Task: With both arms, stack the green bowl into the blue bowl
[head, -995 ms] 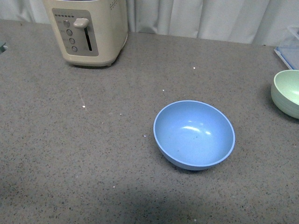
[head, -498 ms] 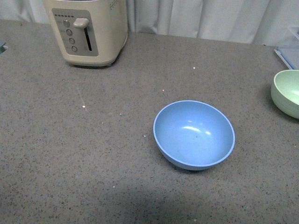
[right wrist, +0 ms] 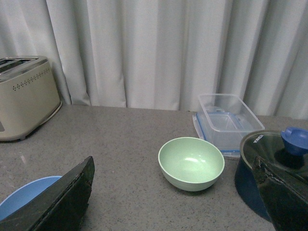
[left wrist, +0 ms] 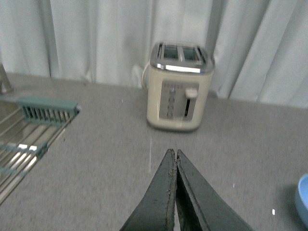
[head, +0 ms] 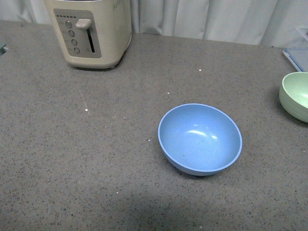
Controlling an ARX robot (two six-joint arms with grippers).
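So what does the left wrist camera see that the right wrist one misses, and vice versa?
Only the left wrist view shows the dish rack and the left gripper, shut. Only the right wrist view shows the green bowl, a clear plastic container, a dark blue pot with a glass lid, and the right gripper, open. Both show the toaster, part of the blue bowl, the grey counter and the white curtain.

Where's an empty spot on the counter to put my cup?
The big bare patch lies between the toaster and the blue bowl. The right is crowded: green bowl, clear container and pot sit close together.
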